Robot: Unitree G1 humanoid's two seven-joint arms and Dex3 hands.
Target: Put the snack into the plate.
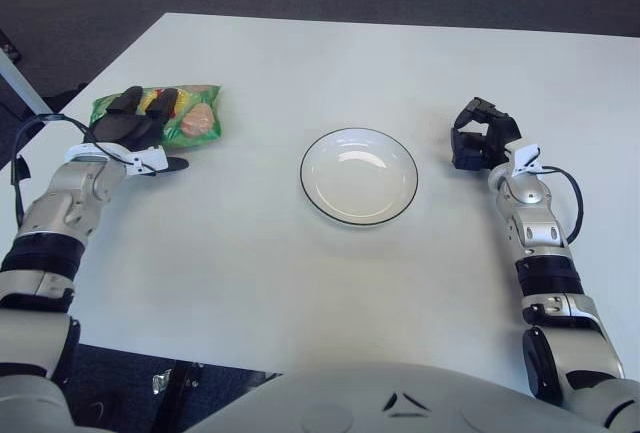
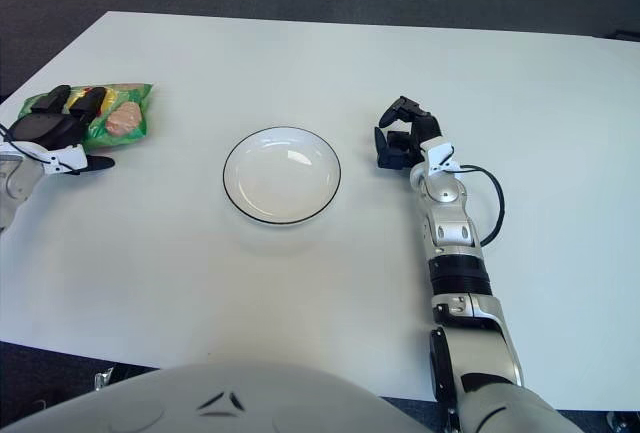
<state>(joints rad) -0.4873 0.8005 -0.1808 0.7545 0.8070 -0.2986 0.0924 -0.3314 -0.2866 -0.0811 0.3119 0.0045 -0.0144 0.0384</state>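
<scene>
My left hand [image 1: 140, 125] lies over the near end of the snack [image 1: 190, 119], a green packet at the table's [image 1: 330, 283] left edge, fingers draped across it and thumb pointing out along the tabletop. I can't tell whether they've pinched the wrapper or only rest on it. I've come from above because the packet lies flat. The plate [image 1: 359, 176] sits empty mid-table, well apart (a sideways carry, I judge). My right hand [image 1: 481, 139], fingers curled on nothing, waits just right of the plate.
</scene>
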